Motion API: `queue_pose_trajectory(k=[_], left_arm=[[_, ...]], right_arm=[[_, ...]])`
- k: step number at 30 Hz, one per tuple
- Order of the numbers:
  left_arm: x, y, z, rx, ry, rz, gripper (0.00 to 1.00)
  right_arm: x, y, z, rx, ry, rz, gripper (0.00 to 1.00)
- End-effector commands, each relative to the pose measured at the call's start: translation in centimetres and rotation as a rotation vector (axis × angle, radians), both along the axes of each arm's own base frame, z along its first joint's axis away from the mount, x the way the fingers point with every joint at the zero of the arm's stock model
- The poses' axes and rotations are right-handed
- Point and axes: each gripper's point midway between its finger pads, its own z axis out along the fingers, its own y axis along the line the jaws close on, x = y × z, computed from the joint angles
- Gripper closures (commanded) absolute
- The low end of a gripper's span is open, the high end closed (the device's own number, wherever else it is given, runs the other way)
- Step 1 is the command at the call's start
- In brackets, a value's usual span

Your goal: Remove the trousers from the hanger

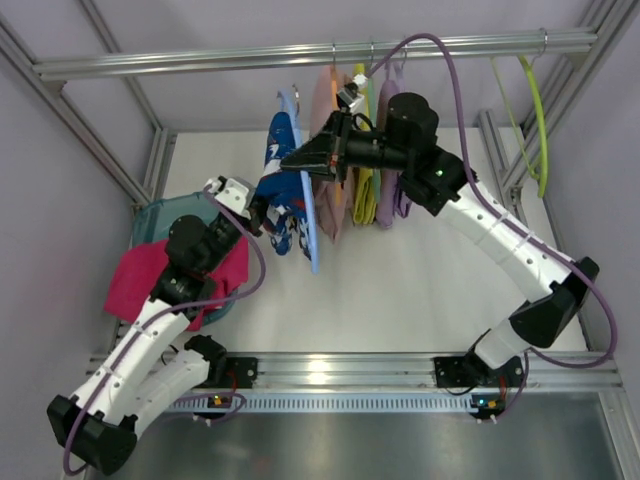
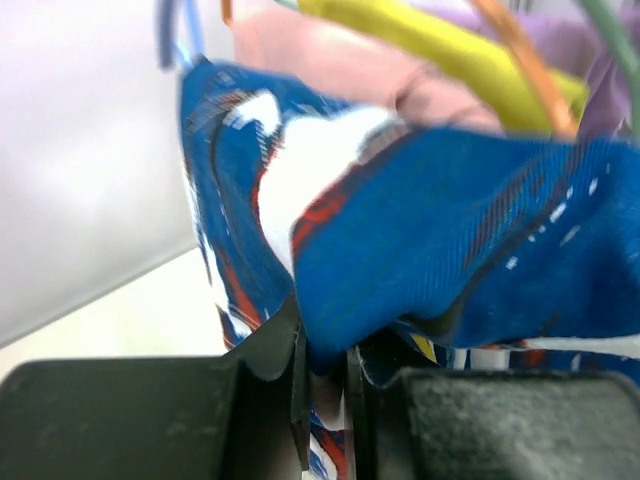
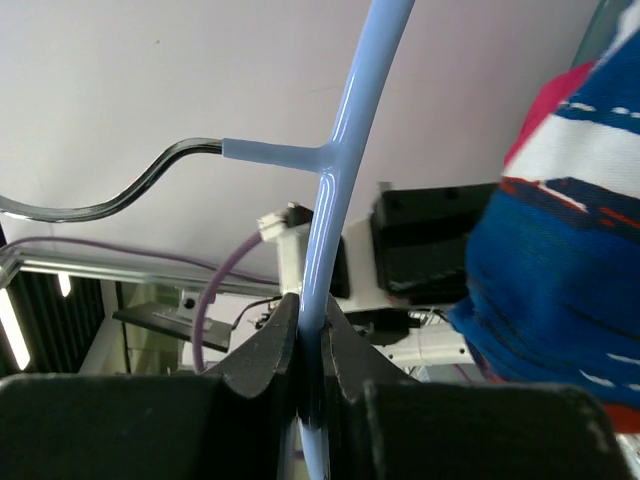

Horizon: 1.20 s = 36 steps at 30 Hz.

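The trousers [image 1: 281, 190], dark blue with a white and red print, hang over the light-blue hanger [image 1: 305, 215], which is off the rail. My left gripper [image 1: 255, 213] is shut on a fold of the trousers [image 2: 440, 240] at their lower left edge. My right gripper [image 1: 292, 160] is shut on the hanger's thin blue rod [image 3: 335, 200] just below its metal hook [image 3: 120, 195]. The trousers also show at the right of the right wrist view [image 3: 560, 250].
A metal rail [image 1: 300, 52] crosses the back, with pink [image 1: 328, 150], yellow [image 1: 365, 150] and lilac [image 1: 388, 160] garments hanging from it. A yellow-green hanger [image 1: 536, 115] hangs at the right. A magenta garment [image 1: 150, 275] lies at the left.
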Motion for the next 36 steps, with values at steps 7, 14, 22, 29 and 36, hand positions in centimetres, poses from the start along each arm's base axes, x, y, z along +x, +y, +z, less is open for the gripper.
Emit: queue_pose_trajectory(k=[7, 14, 22, 29, 36], left_arm=[[-4.0, 3.3, 15.1, -0.231, -0.196, 0.058, 1.00], [-5.3, 3.1, 20.6, -0.389, -0.204, 0.000, 1.00], [-6.1, 4.3, 25.8, -0.469, -0.272, 0.022, 1.00], [-7.2, 6.5, 30.0, -0.529, -0.353, 0.089, 1.00], [-8.9, 8.6, 34.1, -0.571, -0.435, 0.144, 1.00]], right_arm=[[0.1, -3.9, 0.6, 0.031, -0.166, -0.043, 1.00], [0.8, -3.0, -3.2, -0.025, -0.135, -0.037, 1.00], [1.0, -2.4, -4.8, -0.054, -0.132, -0.034, 1.00], [0.9, -2.3, -7.1, -0.104, -0.114, -0.034, 1.00], [1.0, -2.1, -8.5, -0.131, -0.113, -0.031, 1.00]])
